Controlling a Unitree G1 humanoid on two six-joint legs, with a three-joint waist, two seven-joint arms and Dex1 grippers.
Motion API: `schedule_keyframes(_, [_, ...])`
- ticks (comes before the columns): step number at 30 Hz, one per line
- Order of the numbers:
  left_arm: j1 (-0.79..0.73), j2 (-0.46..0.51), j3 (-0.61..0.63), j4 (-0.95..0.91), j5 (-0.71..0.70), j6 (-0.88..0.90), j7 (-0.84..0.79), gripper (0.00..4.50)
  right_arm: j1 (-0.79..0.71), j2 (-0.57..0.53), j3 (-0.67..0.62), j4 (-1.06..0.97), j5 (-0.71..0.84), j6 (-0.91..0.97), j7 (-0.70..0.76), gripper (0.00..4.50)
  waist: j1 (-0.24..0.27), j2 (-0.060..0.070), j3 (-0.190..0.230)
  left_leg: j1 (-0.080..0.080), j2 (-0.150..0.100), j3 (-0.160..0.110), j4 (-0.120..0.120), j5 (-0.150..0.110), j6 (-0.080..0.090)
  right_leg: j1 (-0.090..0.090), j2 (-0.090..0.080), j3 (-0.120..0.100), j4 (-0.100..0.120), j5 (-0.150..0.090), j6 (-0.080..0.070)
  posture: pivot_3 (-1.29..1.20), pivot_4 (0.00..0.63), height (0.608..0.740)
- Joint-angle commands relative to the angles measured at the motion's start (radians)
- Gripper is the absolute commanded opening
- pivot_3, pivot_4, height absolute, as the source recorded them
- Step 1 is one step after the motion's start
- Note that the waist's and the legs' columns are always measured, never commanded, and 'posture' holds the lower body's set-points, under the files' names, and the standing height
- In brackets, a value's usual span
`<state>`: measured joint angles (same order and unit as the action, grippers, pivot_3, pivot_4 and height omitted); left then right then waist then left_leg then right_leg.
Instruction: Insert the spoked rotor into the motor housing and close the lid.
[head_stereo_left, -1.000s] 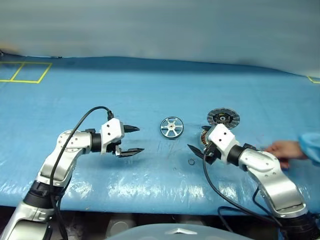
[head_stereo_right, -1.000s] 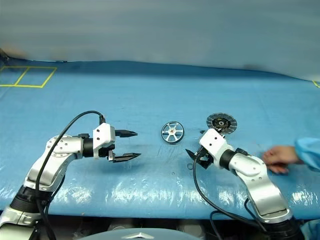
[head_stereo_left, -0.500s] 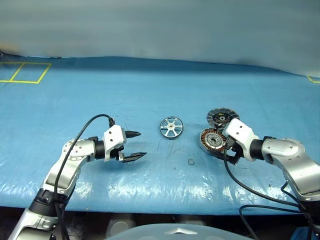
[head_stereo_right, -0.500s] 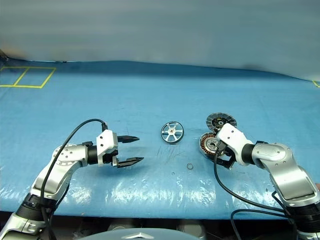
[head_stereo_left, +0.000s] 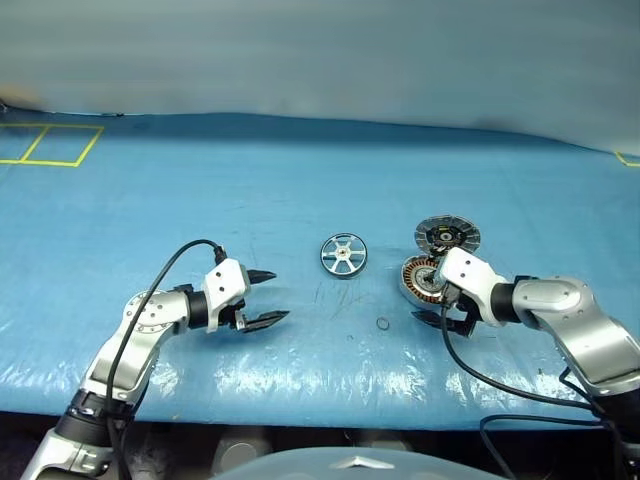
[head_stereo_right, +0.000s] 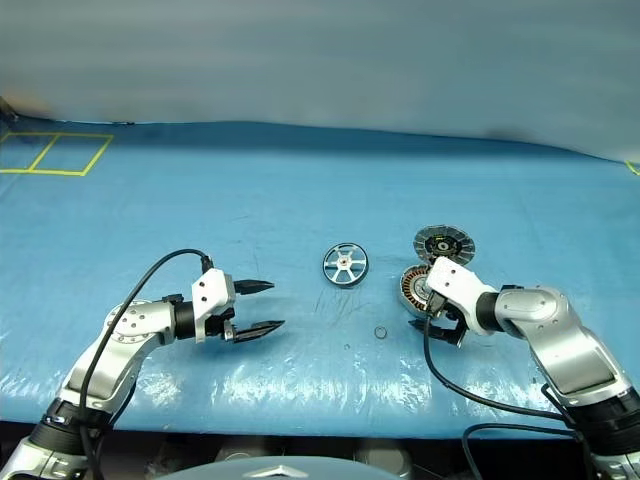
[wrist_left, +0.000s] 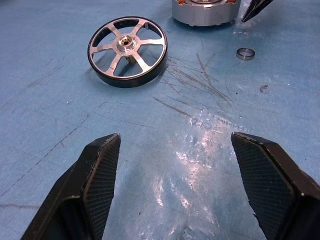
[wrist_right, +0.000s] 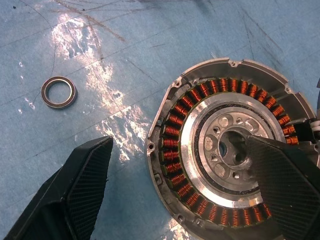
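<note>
**Inspector:** On the blue plastic-covered table (head_stereo_left: 300, 180), head views first: the small shiny silver spoked rotor (head_stereo_left: 343, 255) lies flat, free of both arms. To its right sits the round metal motor housing with copper-orange windings (head_stereo_left: 425, 280), and the notched silver lid with a dark segmented face (head_stereo_left: 446, 236) lies open just behind it. A small dark metal ring (head_stereo_left: 382, 323) lies loose between rotor and housing.

**Assistant:** And the grippers?

**Inspector:** The left gripper (head_stereo_left: 263, 298) hovers left of the rotor, fingers apart, empty. The right gripper (head_stereo_left: 440, 316) sits at the housing's near edge, fingers wide, gripping nothing.

**Assistant:** Left wrist view?

**Inspector:** The rotor lies ahead beyond the spread fingers (wrist_left: 95, 185), off to the left, rim thick, spokes open.

**Assistant:** Right wrist view?

**Inspector:** The fingers (wrist_right: 75, 195) straddle the housing's edge, windings exposed.

**Assistant:** Handling?

**Inspector:** I judge the rotor rigid, light and slippery; pinch across the rim, not the spokes. Windings look delicate; avoid them.
</note>
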<state>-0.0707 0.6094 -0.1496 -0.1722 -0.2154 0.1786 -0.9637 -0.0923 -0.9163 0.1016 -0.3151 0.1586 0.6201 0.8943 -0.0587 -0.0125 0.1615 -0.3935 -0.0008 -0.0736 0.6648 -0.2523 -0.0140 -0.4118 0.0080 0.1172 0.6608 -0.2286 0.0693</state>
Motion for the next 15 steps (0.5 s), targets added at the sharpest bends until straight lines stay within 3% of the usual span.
schedule_keyframes(1, [-0.006, -0.006, 0.001, -0.038, 0.001, -0.019, 0.01, 3.81, -0.015, -0.016, 0.032, 0.018, -0.042, -0.028, 0.008, 3.92, 0.0, 0.0, 0.0, 0.0, 0.0, 0.0, 0.0, 0.0, 0.0, 0.0, 0.0, 0.0, 0.0, 0.0, 0.0, 0.0, 0.15, 0.74])
schedule_keyframes(7, [-0.014, -0.015, -0.007, -0.028, 0.008, -0.022, 0.02, 3.81, -0.043, -0.019, 0.095, 0.033, -0.096, -0.062, 0.032, 2.03, -0.002, -0.002, -0.001, 0.001, 0.0, 0.0, 0.0, 0.0, 0.0, 0.001, 0.0, 0.0, 0.0, 0.0, 0.0, 0.0, 0.15, 0.74])
schedule_keyframes(15, [-0.007, -0.019, -0.003, -0.036, -0.006, -0.017, 0.018, 3.81, -0.096, 0.011, 0.102, 0.033, -0.12, -0.093, 0.035, 1.99, -0.007, -0.005, 0.0, 0.004, 0.001, 0.003, 0.0, 0.0, 0.0, 0.003, 0.001, 0.002, 0.0, 0.0, -0.002, 0.0, 0.15, 0.74])
